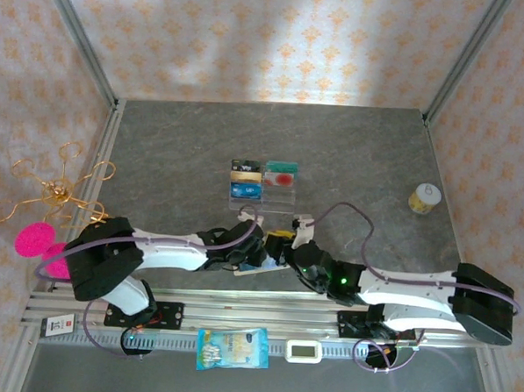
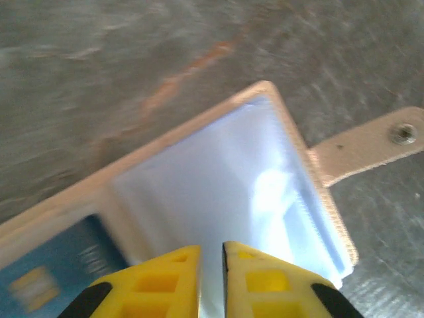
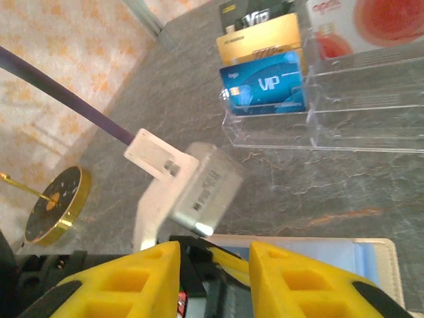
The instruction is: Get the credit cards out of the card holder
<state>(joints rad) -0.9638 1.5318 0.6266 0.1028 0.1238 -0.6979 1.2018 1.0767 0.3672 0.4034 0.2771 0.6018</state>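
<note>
Lying open near the surface's (image 1: 352,157) front edge, the card holder (image 2: 218,179), blue card (image 2: 46,271) tucked inside, sits under L jaws (nearly shut, can't tell if gripping) & R jaws (spread apart), acrylic rack (image 3: 344,126) w/ cards (image 3: 265,83) beyond.

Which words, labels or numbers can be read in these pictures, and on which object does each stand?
"VIP": blue card, front step of the clear acrylic rack.
"VIP": black card, back step of the same rack.
Gold card: a line of print, too blurred to read.
White and red card: a red word at its top, illegible.
Pocketed card in the card holder: print too blurred.
</note>
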